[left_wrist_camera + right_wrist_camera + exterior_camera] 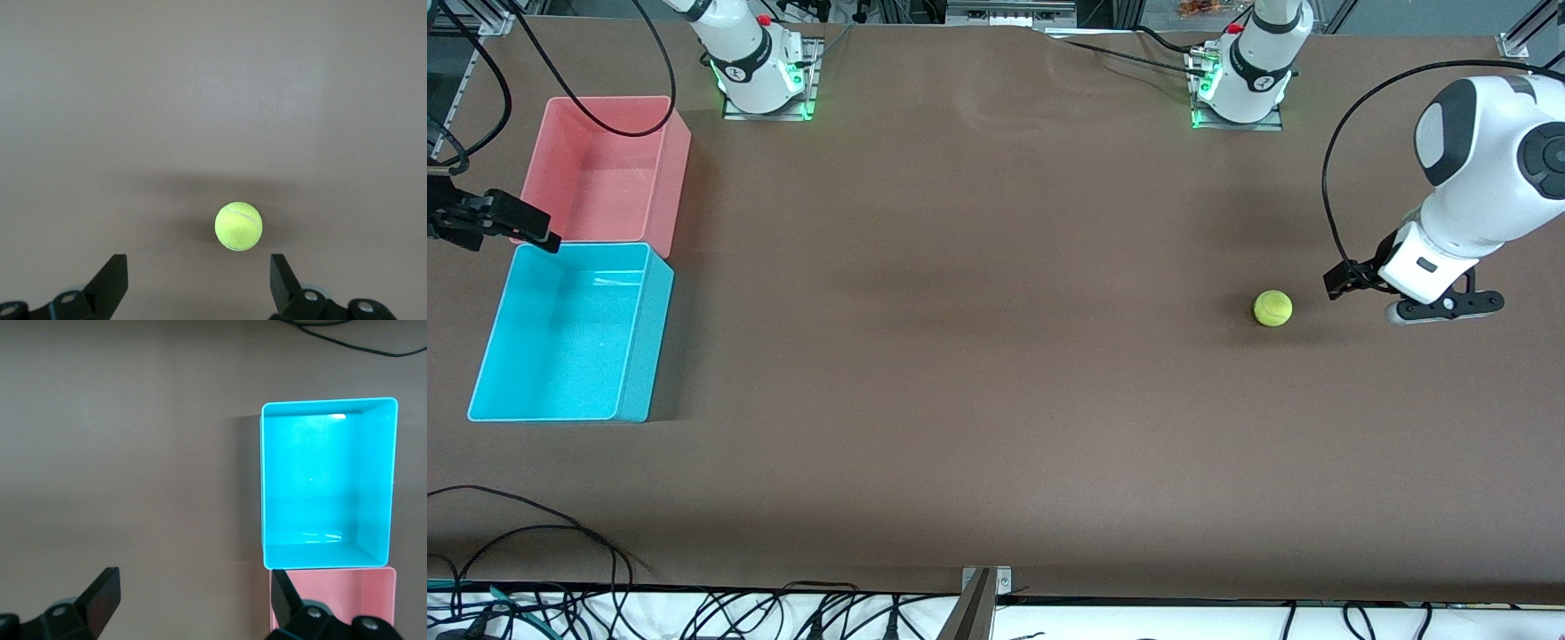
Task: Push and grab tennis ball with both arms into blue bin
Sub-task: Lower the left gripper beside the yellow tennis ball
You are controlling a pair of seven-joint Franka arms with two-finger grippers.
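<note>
The left gripper (1423, 300) is seen with its jaws spread wide and nothing between them; in the left wrist view both fingertips (110, 283) stand well apart with bare table between. It is held well up at the left arm's end of the table, just beside the tennis ball (1272, 308), which lies clear of both fingers and is not touched. The ball rests on the brown table (996, 356), roughly centred ahead of the open jaws in the wrist view.

The right gripper (494, 222) is likewise found with jaws wide and empty. It is held at the right arm's end of the table, at the seam where the pink bin (605, 169) meets the blue bin (569, 333), and appears to be waiting.

The blue bin is empty, standing against the pink bin and nearer to the front camera. The ball is well apart from it, with almost the whole table between.

Risks are judged as follows. A push delivered off the ball's centre would send it rolling askew, toward the table edge or the pink bin. Too hard a push would carry it past the waiting gripper. A closure attempted before the ball is centred could squeeze it out sideways.
</note>
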